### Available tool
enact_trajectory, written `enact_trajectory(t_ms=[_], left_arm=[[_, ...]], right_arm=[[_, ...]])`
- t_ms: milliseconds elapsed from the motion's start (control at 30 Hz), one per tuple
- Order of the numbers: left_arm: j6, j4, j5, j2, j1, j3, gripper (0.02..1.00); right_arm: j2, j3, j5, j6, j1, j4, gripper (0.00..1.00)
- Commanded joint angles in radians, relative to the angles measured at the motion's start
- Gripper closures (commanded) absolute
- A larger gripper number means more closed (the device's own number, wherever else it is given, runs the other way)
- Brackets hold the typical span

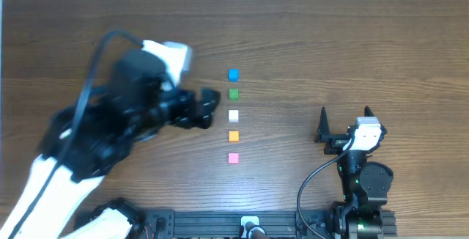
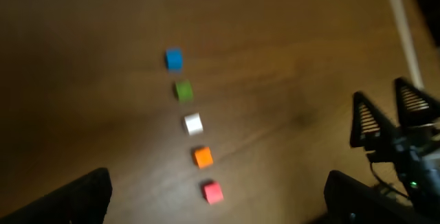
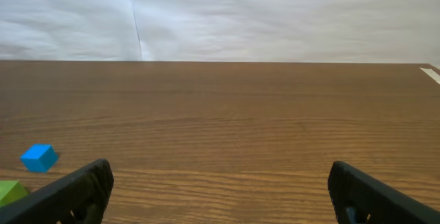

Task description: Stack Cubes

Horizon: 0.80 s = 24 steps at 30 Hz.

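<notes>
Five cubes lie in a single row on the wooden desk [image 1: 381,34], running from far to near along the middle of the scene: blue cube [image 1: 233,75], green cube [image 1: 234,94], white cube [image 1: 233,115], orange cube [image 1: 234,135] and pink cube [image 1: 234,157]. Each rests directly on the desk with a small gap to its neighbour; none sits on another.

The left tool [image 1: 212,108] is to the left of the row, close to the green and white cubes in the top view. Its fingers are spread wide and hold nothing.

The right tool [image 1: 344,112] stands well to the right of the row, pointing toward the far side. Its fingers are parted and empty. In its wrist view the blue cube [image 3: 38,157] and green cube [image 3: 10,191] lie off to the left.
</notes>
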Motion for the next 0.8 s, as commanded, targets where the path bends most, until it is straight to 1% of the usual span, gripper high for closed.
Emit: enact_trajectory(t_ms=[33, 300, 467, 567, 633, 667, 733, 800], left_arm=[[-0.266, -0.066, -0.052, 0.093, -0.121, 0.028, 0.018], [-0.463, -0.195, -0.06, 0.282, -0.298, 0.024, 0.018], [-0.56, -0.196, -0.074, 0.408, -0.349, -0.014, 0.018], [-0.589, -0.158, -0.066, 0.452, -0.361, -0.058, 0.02], [-0.589, -0.101, -0.043, 0.464, -0.369, -0.103, 0.018], [-0.589, -0.006, -0.004, 0.465, -0.371, -0.18, 0.018], [-0.591, 0.055, 0.017, 0.465, -0.371, -0.239, 0.02], [-0.618, 0.106, 0.017, 0.465, -0.373, -0.296, 0.018]], right_arm=[[-0.006, -0.007, -0.005, -0.003, -0.006, 0.0, 0.007], [-0.006, -0.007, -0.005, -0.004, -0.006, 0.0, 0.009], [-0.006, -0.007, -0.005, -0.003, -0.006, 0.0, 0.009], [-0.006, -0.007, -0.005, -0.003, -0.006, 0.0, 0.007], [-0.006, -0.007, -0.005, -0.003, -0.006, 0.0, 0.009], [-0.006, -0.007, -0.005, -0.003, -0.006, 0.0, 0.009], [-0.006, -0.007, -0.005, -0.004, -0.006, 0.0, 0.007], [-0.006, -0.007, -0.005, -0.003, -0.006, 0.0, 0.007]])
